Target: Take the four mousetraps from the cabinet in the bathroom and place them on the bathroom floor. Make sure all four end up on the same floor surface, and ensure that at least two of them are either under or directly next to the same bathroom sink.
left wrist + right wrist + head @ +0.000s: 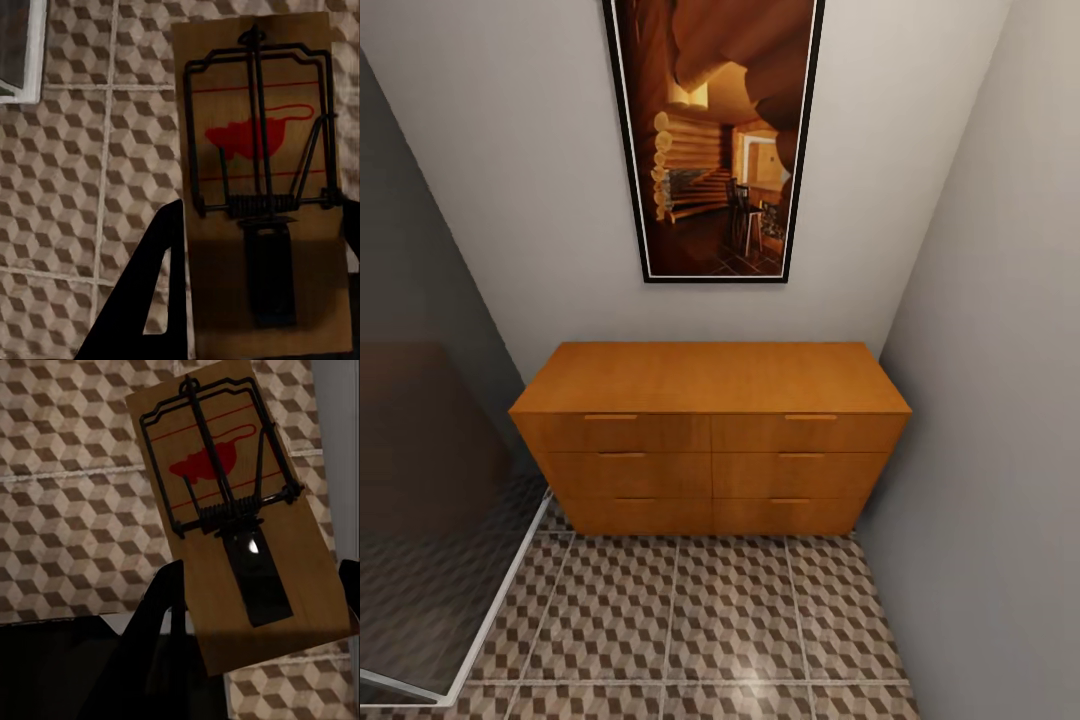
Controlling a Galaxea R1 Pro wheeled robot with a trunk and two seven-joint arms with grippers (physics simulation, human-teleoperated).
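Mousetraps appear in both wrist views: one tan board (pixel 259 187) with a dark spring bar and red mouse mark sits clamped between the fingers of the left gripper (pixel 259 247), and a second mousetrap (pixel 232 517) is pinched likewise in the right gripper (pixel 259 585), each held above the cube-patterned bathroom floor (pixel 90 172). Head view: the orange-brown six-drawer cabinet (pixel 710 440) stands against the back wall under a framed picture (pixel 715 140), all drawers closed, with a glass shower panel (pixel 430 520) at its left side.
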